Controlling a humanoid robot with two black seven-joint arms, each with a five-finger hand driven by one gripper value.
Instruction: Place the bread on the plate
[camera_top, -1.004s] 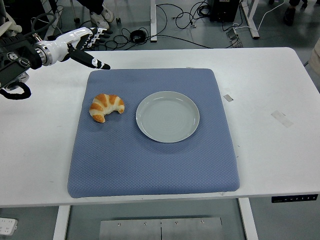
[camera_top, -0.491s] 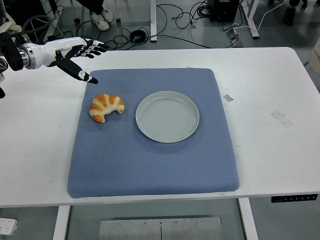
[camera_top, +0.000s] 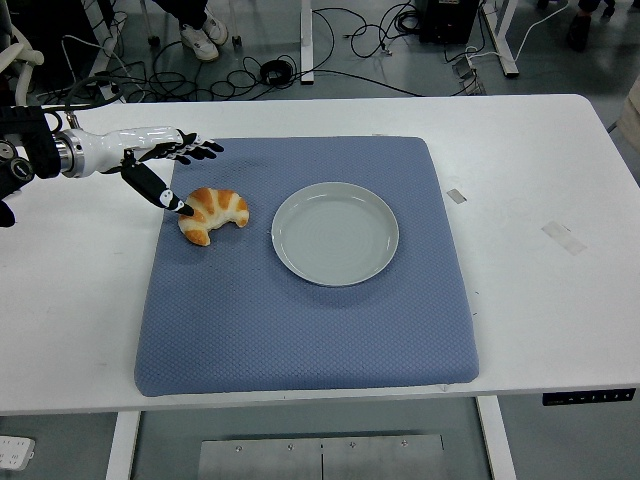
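A croissant (camera_top: 213, 214) is lying on the left part of a blue mat (camera_top: 300, 330) on the white table (camera_top: 540, 300), just beside an empty grey plate (camera_top: 335, 233) at the mat's middle, not touching it. The left hand (camera_top: 155, 160) is hovering at the croissant's left end, its fingers (camera_top: 200, 149) spread and holding nothing, thumb tip reaching the bread's edge.

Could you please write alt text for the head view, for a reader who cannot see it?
The robot's left hand, fingers spread, reaches toward a croissant lying on a blue mat, left of an empty grey plate, all on a white table.
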